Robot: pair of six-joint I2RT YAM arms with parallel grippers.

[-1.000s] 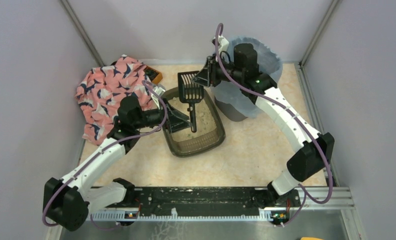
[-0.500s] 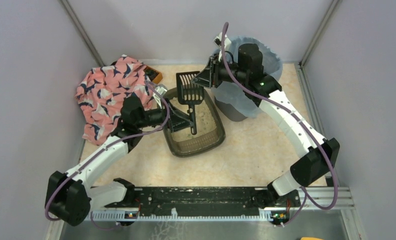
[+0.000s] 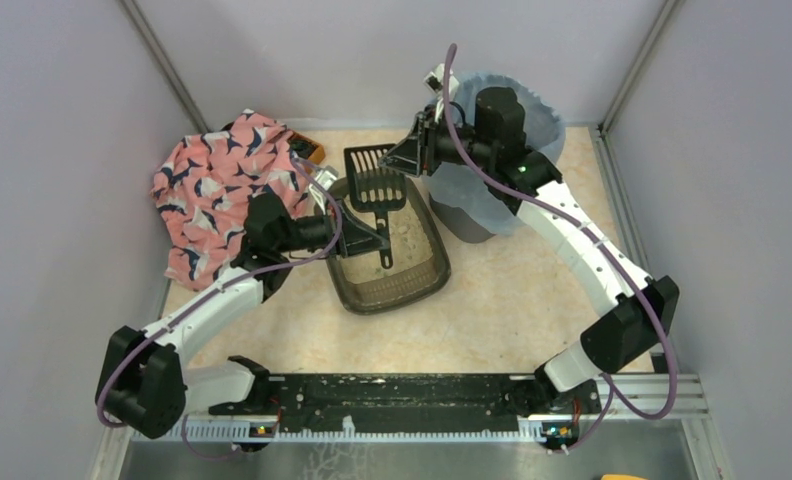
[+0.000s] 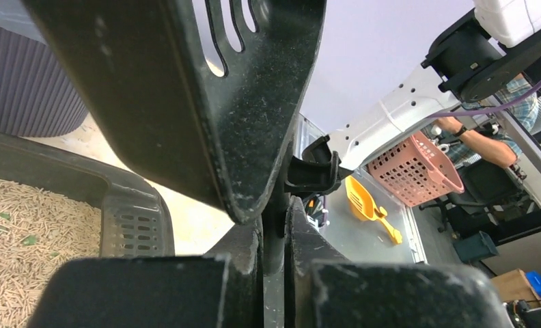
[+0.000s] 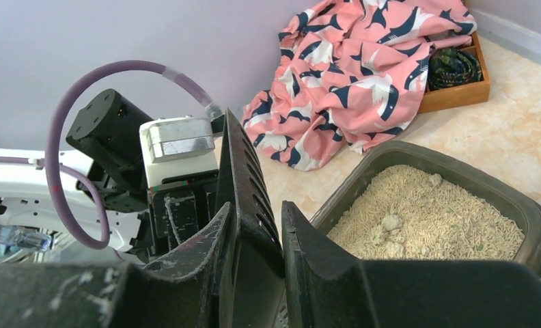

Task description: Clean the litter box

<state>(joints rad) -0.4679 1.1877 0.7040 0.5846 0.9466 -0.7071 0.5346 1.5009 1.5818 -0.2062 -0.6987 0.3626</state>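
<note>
Now scoop [image 3: 376, 187] leftward over litter box [image 3: 392, 298]

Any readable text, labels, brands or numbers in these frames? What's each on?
None readable. No lettering shows on the scoop, litter box, bin liner or patterned cloth.
White marks along the black rail at the arm bases are too small to read.

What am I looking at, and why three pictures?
Two robot arms are bolted at the near edge of a table. One picture looks down from above; the other two come from a camera on each wrist, so that arm's own fingers fill the view. On the table sit a litter box of sandy granules, a lined bin and a pink patterned cloth. Both grippers hold one black scoop over the box: the left gripper its handle, the right gripper its slotted head.
</note>
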